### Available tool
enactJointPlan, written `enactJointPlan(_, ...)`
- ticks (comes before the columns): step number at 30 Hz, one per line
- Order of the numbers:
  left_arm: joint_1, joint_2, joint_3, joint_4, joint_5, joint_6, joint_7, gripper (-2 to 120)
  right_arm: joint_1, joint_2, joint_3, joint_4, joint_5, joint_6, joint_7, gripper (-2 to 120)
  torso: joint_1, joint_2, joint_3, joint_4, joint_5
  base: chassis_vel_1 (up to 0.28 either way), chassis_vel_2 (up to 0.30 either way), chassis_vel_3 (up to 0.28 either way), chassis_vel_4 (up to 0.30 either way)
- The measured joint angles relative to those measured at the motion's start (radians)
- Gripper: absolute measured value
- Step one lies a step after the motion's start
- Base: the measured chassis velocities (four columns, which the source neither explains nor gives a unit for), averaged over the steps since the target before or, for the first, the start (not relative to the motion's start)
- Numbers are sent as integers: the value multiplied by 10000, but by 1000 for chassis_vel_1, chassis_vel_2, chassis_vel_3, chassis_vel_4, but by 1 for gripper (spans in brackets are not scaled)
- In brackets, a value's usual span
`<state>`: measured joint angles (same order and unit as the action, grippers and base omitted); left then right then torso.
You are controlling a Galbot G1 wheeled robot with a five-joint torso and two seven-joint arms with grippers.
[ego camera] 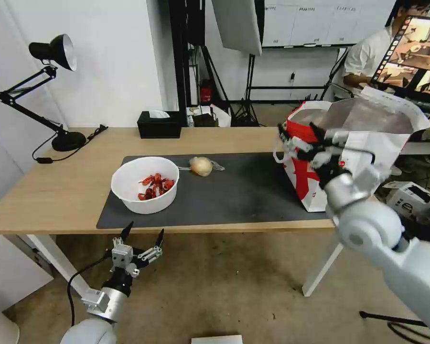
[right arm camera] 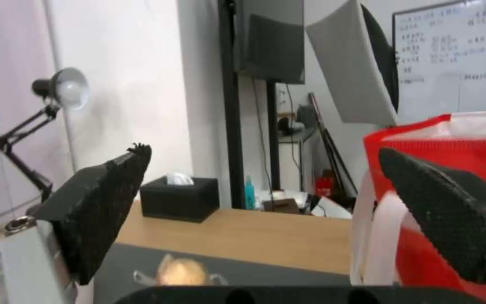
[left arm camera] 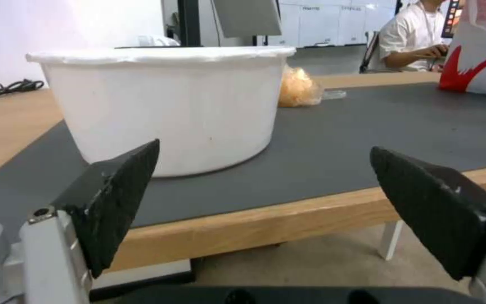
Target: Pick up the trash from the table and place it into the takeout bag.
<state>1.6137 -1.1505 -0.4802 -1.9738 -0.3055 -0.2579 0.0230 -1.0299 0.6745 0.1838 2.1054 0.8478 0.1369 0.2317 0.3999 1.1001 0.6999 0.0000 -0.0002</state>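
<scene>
We are holding our right gripper (ego camera: 298, 136) spread beside the takeout bag (ego camera: 368, 143) at 3 o'clock; our left gripper (ego camera: 143, 235) is hanging open in front of the table (ego camera: 48, 191), the bowl (ego camera: 145, 184) and wrapped ball (ego camera: 201, 166) lying on the mat (ego camera: 248, 191).

One white bowl (ego camera: 145, 184) of shells, one wrapped ball (ego camera: 201, 166), one takeout bag (ego camera: 349, 143), one tissue box (ego camera: 159, 125), one lamp (ego camera: 48, 91).

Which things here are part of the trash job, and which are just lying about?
Job:
white bowl of crayfish shells
clear-wrapped yellowish ball
takeout bag
left gripper, open in front of the table edge
right gripper, open beside the bag's rim

Lying about:
black tissue box
desk lamp
</scene>
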Motion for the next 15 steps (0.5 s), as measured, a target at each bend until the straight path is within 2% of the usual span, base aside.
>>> enactJointPlan(5, 105, -43, -43, 72, 28, -93, 2, 100, -1501, 365, 329, -107, -1230, 551, -399, 100, 0, 0, 0, 0, 0, 0, 0, 0, 0)
enactJointPlan(8, 277, -121, -113, 125, 48, -203, 55, 100, -2880, 994, 600, -399, -2238, 1161, -645, 100, 0, 0, 0, -1, 3, 0, 0, 0, 0)
enactJointPlan(9, 277, -121, -113, 125, 48, -203, 55, 100, -2880, 994, 600, -399, -2238, 1161, -645, 100, 0, 0, 0, -1, 3, 0, 0, 0, 0)
enactJointPlan(12, 429, -220, -215, 266, 62, -292, 238, 100, -4185, 1859, 757, -706, -3023, 1691, -868, 100, 0, 0, 0, -1, 6, 0, 0, 0, 0)
enactJointPlan(15, 514, -256, -237, 329, 63, -301, 257, 100, -4819, 2270, 792, -843, -3270, 1928, -1061, 100, -1, 0, 0, -1, -1, 0, 0, 0, 0)
